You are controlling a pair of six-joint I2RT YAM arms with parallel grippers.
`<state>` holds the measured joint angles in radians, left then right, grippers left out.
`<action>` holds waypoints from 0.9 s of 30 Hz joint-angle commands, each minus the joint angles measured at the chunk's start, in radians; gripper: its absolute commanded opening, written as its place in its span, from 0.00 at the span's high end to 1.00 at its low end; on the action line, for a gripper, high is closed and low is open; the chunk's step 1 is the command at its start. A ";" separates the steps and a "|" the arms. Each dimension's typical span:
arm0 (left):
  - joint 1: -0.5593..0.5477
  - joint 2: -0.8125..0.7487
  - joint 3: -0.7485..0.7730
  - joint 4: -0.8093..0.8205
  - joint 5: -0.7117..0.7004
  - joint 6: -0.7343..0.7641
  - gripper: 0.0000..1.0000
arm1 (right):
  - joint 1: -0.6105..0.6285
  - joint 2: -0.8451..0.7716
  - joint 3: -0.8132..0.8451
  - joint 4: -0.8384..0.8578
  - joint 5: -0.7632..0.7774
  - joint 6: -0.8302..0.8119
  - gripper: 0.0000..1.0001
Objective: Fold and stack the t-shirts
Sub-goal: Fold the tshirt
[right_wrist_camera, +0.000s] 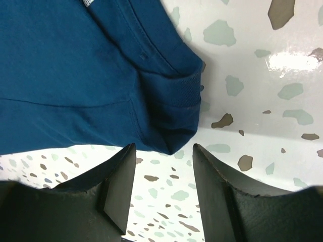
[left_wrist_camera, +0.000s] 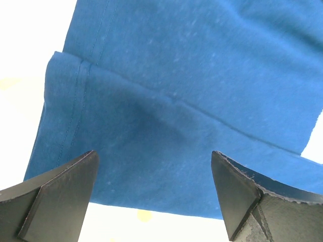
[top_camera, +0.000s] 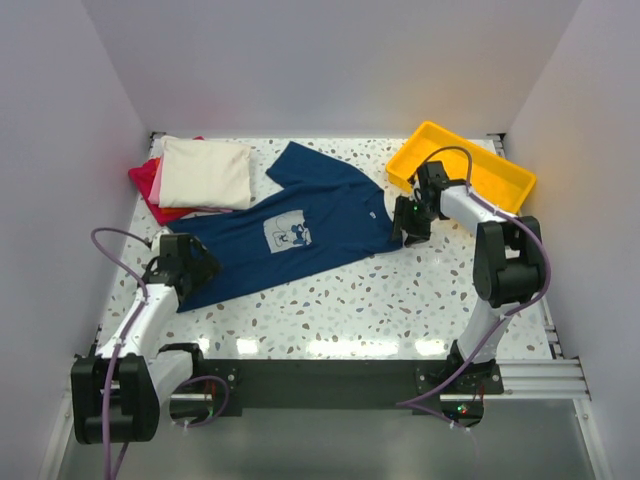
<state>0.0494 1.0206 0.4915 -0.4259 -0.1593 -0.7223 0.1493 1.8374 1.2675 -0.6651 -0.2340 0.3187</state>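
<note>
- Our left gripper (left_wrist_camera: 154, 157) stands wide and empty, right over the hem corner of the navy shirt (top_camera: 320, 215).
- Our right gripper (right_wrist_camera: 164, 148) stands about half apart, holding nothing. A bunched shirt edge lies just ahead of its tips, not between them.
- The shirt lies flat, its long axis slanting from near left to far right, one end at each gripper.
- We judge each arm takes its own end. The folded stack (top_camera: 205, 172) lies far left.

Most of the pink shirt (top_camera: 158, 180) and red shirt (top_camera: 143, 177) lies hidden under the cream shirt (top_camera: 207, 172).
</note>
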 commanded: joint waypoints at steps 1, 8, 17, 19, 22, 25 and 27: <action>-0.008 0.001 -0.040 0.038 0.012 -0.019 0.02 | -0.001 -0.006 0.001 0.042 -0.036 -0.012 0.48; -0.008 0.003 -0.108 0.069 0.029 -0.045 0.02 | -0.001 0.046 -0.005 0.076 -0.033 -0.007 0.55; -0.006 0.001 -0.120 0.064 0.023 -0.039 0.02 | -0.001 0.085 0.012 0.076 -0.037 -0.012 0.71; -0.008 0.003 -0.128 0.067 0.021 -0.040 0.02 | -0.001 0.092 0.013 0.071 -0.042 -0.015 0.80; -0.008 0.007 -0.126 0.073 0.026 -0.039 0.02 | -0.001 0.105 0.021 0.062 -0.044 -0.026 0.90; -0.008 0.012 -0.122 0.072 0.021 -0.034 0.02 | -0.004 0.118 0.050 0.042 -0.027 -0.049 0.97; -0.008 0.013 -0.120 0.072 0.018 -0.034 0.02 | -0.005 0.125 0.076 0.032 -0.022 -0.056 1.00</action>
<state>0.0452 1.0115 0.4057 -0.3412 -0.1509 -0.7406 0.1493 1.9442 1.2911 -0.6258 -0.2634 0.2955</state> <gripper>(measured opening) 0.980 0.018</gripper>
